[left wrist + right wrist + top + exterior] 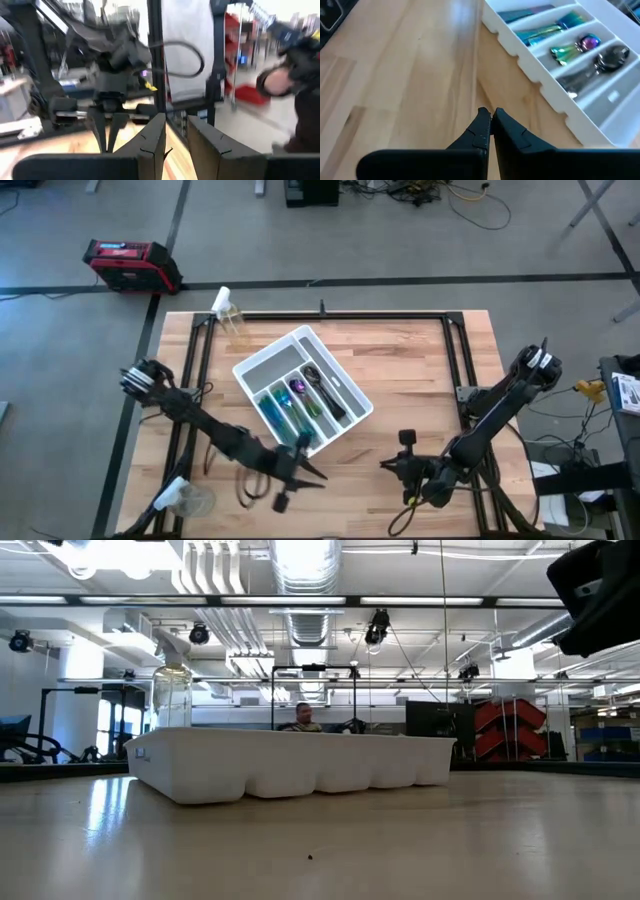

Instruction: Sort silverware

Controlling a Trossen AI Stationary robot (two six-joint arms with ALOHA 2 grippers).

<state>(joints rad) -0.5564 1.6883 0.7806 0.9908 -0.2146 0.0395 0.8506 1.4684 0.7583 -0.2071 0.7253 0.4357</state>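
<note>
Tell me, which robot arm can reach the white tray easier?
Probably left: the left gripper sits beside the white tray's near corner, open. The right gripper is shut, farther off over the bare table.

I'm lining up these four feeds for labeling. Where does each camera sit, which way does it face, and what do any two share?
High view: overhead, straight down on the table; both arms show, white tray centred.
Low view: table height, level across at the white tray's side and a person beyond; one arm's dark part at the upper corner.
Left wrist view: past the left gripper, toward the right arm.
Right wrist view: past the right gripper, fingers together, onto the silverware in the tray.
Shared: high, low and right wrist views all show the tray.
</note>
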